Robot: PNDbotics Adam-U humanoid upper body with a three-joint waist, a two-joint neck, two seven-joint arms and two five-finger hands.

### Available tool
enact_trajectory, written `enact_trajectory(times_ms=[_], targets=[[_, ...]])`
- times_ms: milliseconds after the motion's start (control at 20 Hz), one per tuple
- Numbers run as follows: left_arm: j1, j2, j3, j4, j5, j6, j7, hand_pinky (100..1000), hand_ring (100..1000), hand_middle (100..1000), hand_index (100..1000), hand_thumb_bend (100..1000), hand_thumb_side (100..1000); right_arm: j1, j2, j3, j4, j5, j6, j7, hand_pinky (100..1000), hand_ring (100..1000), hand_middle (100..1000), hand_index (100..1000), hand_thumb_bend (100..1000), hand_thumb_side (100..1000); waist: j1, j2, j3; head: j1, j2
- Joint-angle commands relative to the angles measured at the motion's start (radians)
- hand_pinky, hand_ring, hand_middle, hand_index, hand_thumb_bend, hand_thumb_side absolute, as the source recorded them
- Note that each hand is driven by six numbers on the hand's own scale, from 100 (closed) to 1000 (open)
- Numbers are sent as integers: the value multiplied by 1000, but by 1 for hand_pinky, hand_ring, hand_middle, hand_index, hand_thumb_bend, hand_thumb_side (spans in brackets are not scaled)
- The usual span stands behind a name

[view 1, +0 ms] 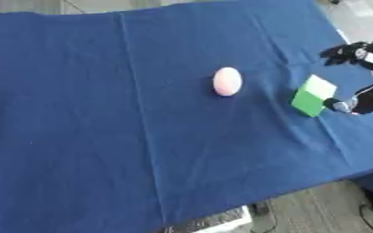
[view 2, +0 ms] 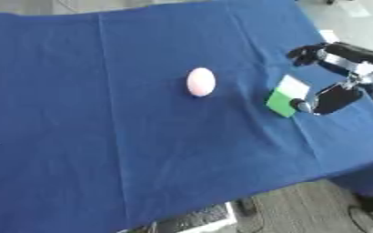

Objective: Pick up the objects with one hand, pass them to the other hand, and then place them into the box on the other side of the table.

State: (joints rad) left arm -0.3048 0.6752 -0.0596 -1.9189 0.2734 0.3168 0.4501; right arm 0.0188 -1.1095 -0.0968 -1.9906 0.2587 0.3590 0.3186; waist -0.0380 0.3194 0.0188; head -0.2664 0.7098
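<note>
Blue cloth over table — pink ball, green block — grey floor.

no legible txt, no labels — none

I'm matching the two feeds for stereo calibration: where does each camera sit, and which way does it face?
Left eye view: in the robot's head, looking down at the blue table; only the right hand shows, at the right edge.
Right eye view: beside it in the head, same downward look; the right hand and more of its arm show.
Both share the pink ball, the green and white block by the hand, and bare floor past the table's edge. No box or left hand shows.
</note>
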Motion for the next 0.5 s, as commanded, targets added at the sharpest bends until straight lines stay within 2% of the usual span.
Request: enact_trajectory(times_ms=[50, 200, 500], targets=[[-5, 9, 15, -5, 3, 0, 5, 787, 712, 730, 882, 145, 945, -3, -15, -4, -9, 2, 32, 1, 896, 822, 793, 942, 432, 100, 2, -12, 0, -7, -6], [-8, 5, 14, -4, 7, 1, 7, 787, 711, 725, 880, 145, 945, -7, -9, 5, -9, 0, 65, 21, 911, 869, 820, 955, 457, 125, 3, -7, 3, -11, -7], [-9, -2, 13, -9, 8, 0, 7, 786, 707, 717, 875, 141, 948, -9, 5, -5, -9, 31, 143, 6, 912, 875, 824, 952, 452, 125, 4, 7, 13, -14, -27]])
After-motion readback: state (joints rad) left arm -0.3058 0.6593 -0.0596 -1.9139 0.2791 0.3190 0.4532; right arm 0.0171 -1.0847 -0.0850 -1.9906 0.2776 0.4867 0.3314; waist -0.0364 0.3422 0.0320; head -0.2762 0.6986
